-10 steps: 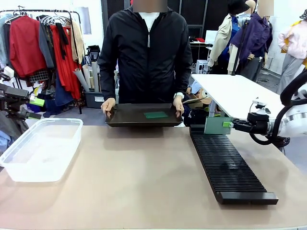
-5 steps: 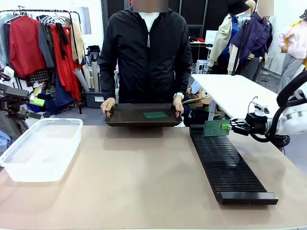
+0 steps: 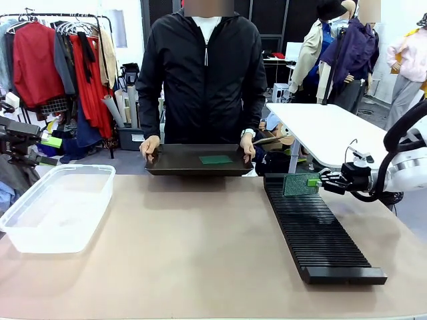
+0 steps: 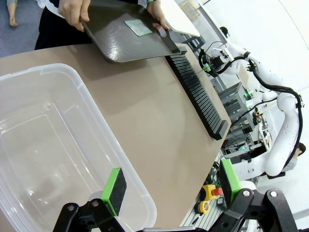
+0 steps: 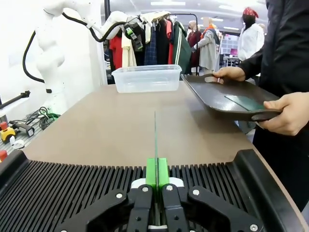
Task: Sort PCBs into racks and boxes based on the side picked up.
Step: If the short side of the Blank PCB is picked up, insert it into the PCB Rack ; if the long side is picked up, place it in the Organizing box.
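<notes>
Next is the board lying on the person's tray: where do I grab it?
Probably from straight above, jaws spanning its short width to pinch the two long edges. The board lies flat on the tray, so no edge overhangs for a side approach; stay clear of the person's hand beside it.

On my feed I see a clothes rack of red and grey garments at upper left, a white table at right, and grey floor behind.
</notes>
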Controlling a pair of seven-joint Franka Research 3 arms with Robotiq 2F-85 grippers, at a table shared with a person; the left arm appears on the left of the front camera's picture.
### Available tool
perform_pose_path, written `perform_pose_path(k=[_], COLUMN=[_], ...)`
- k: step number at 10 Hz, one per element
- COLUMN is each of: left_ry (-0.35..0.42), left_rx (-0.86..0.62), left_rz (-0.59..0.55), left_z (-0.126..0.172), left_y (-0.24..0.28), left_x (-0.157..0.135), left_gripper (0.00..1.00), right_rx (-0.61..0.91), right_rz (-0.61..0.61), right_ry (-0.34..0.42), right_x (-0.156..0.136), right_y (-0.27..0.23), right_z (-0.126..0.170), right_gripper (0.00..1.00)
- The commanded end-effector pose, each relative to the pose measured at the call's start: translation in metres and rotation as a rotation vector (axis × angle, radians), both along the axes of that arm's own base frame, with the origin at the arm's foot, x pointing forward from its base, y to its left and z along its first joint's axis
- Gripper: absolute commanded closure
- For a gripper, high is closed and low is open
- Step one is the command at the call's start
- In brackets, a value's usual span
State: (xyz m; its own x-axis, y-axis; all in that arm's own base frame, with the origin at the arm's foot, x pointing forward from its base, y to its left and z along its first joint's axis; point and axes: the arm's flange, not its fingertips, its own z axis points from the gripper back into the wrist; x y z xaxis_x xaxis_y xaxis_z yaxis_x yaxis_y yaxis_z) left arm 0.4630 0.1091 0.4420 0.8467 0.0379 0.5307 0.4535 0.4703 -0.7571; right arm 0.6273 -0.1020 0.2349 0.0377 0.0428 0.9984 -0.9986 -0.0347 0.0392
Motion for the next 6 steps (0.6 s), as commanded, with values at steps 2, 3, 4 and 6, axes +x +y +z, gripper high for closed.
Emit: perform_pose_path(k=[2, 3, 4, 6], left_ry=[0.003, 0.003, 0.003, 0.003], left_rx=[-0.001, -0.001, -0.001, -0.001], left_rz=[0.001, 0.001, 0.001, 0.001], left_z=[0.0024, 0.0024, 0.0024, 0.0024], left_y=[-0.0001, -0.0001, -0.0001, -0.0001], left_x=[-0.0007, -0.0007, -0.0007, -0.0007], left_gripper=[0.0, 0.0, 0.0, 0.0], right_rx=[-0.021, -0.021, -0.021, -0.028], right_rz=[-0.031, -0.033, -0.039, -0.047], right_ry=[-0.017, -0.017, -0.017, -0.014], right_x=[-0.0064, -0.0069, -0.0075, -0.0085], right_y=[0.0025, 0.0033, 0.0045, 0.0058], right_z=[-0.0084, -0.0092, -0.009, -0.0101], right_gripper=[1.0, 1.0, 1.0, 1.0])
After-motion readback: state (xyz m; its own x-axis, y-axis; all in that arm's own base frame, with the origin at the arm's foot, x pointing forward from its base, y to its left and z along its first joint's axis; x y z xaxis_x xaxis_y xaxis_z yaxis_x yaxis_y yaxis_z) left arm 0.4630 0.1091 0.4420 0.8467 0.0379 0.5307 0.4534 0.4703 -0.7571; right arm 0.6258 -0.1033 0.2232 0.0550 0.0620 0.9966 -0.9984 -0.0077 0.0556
